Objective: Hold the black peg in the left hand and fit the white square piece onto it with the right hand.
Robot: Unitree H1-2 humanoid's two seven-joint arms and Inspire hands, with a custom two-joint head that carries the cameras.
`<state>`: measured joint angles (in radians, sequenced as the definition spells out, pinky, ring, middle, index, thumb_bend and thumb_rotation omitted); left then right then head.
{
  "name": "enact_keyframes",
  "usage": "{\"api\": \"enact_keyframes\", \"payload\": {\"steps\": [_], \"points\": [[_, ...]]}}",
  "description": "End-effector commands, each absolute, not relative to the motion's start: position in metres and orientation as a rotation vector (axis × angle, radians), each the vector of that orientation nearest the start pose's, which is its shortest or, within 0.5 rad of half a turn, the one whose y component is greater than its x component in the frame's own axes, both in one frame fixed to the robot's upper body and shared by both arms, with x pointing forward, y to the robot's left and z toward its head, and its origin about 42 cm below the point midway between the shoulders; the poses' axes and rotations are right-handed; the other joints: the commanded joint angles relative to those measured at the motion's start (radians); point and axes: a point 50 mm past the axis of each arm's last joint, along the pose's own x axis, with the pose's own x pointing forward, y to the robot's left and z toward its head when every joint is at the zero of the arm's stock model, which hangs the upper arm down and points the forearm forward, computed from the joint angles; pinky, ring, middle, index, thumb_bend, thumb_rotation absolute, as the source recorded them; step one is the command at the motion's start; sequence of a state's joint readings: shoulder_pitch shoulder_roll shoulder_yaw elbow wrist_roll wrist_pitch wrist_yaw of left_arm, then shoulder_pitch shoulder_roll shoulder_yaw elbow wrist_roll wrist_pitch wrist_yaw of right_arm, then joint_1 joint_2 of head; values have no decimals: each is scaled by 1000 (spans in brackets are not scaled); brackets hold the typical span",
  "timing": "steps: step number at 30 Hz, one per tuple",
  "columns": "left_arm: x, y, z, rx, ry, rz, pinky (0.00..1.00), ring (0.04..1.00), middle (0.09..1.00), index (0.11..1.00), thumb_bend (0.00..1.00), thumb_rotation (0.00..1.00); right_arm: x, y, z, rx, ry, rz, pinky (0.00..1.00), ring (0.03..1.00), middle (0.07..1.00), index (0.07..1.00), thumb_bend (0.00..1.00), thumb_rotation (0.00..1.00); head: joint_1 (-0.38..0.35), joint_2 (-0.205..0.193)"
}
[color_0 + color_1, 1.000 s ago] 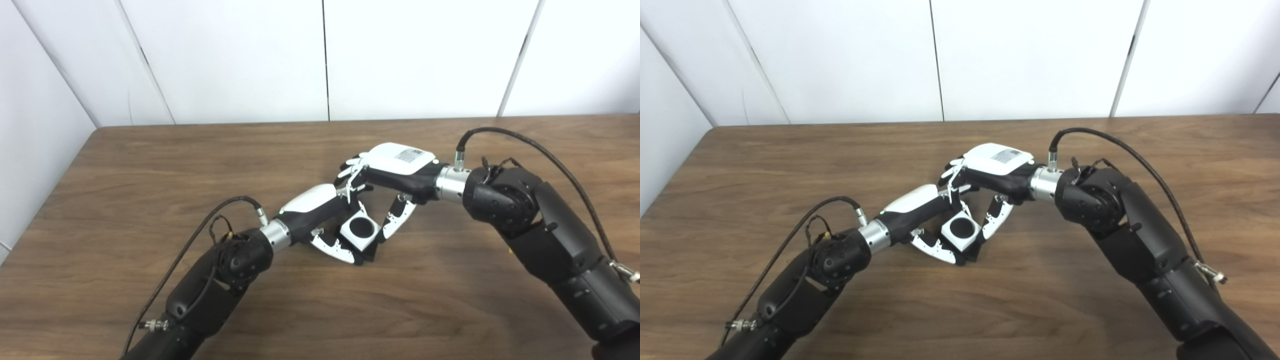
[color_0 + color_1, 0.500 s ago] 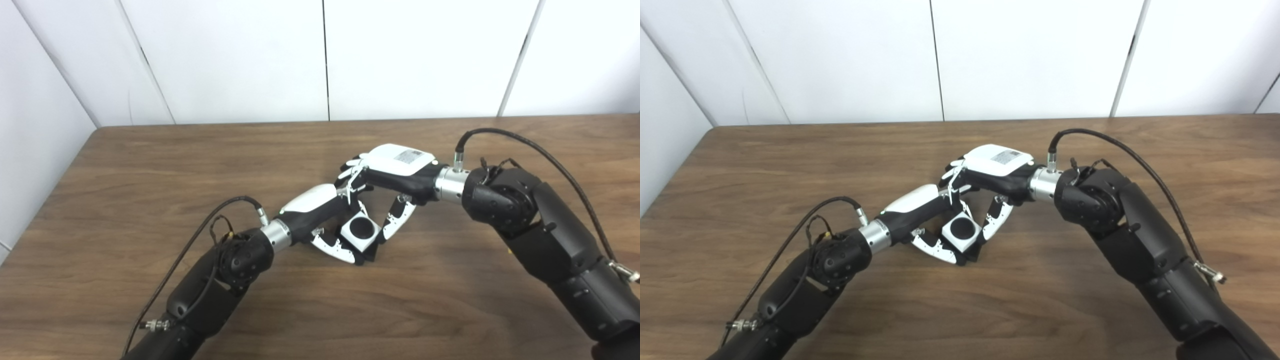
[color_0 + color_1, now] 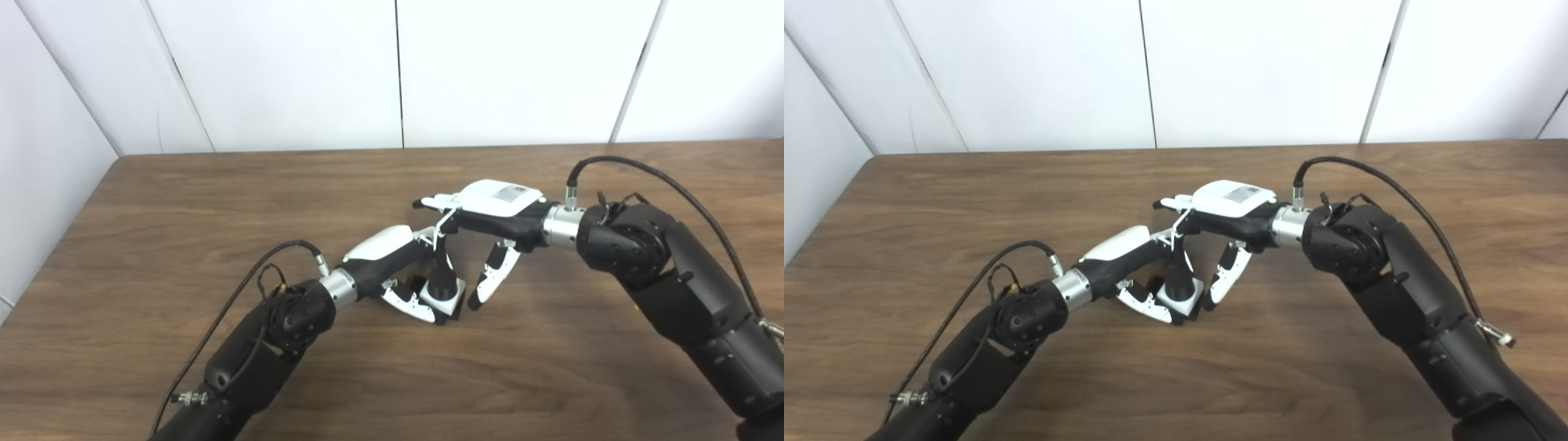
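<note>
— So, where is the black peg (image 3: 442, 283)?
— It stands up through the white square piece (image 3: 446, 299), low over the counter (image 3: 184, 202). The left robot hand (image 3: 404, 269) is closed around both.
— And the right robot hand (image 3: 484, 226)?
— It is beside them, fingers (image 3: 436, 200) spread, holding nothing.

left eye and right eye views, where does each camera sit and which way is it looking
Left eye view: on the head, a little to the left, looking down and forward at the wooden table; both arms enter from the bottom edge, left hand and right hand meeting mid-table.
Right eye view: on the head, a little to the right, facing the same way; the same arms and hands show, shifted leftward in the picture.
Shared: both show the black peg standing through the white square piece at the left hand, and the white wall panels behind.
</note>
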<state>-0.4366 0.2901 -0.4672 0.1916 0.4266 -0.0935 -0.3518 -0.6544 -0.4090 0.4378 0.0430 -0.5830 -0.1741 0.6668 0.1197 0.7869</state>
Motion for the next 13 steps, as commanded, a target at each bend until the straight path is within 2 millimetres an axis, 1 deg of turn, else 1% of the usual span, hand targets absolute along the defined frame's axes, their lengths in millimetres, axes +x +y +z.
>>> {"api": "enact_keyframes", "payload": {"steps": [1,8,10,11,13], "points": [[376,154,131,956,-134,-838,972,1000,1000,495,520,80,422,-169,287,-1361,-479,884,955,998,1000,1000,993,332,1,1],[376,156,130,954,-134,-835,971,1000,998,495,520,79,424,-178,288,-1352,-464,854,977,996,1000,1000,986,341,-8,-3],[376,157,130,953,-132,-835,970,1000,999,495,520,79,424,-184,290,-1312,-473,815,973,987,992,1000,941,324,-13,-6],[376,157,130,953,-132,-834,969,1000,999,495,520,79,424,-187,291,-1292,-476,799,938,971,973,994,911,292,-13,-6],[376,158,128,953,-129,-832,969,1000,999,495,520,79,423,-195,291,-1210,-488,744,855,942,931,951,859,234,-29,-12]]}}
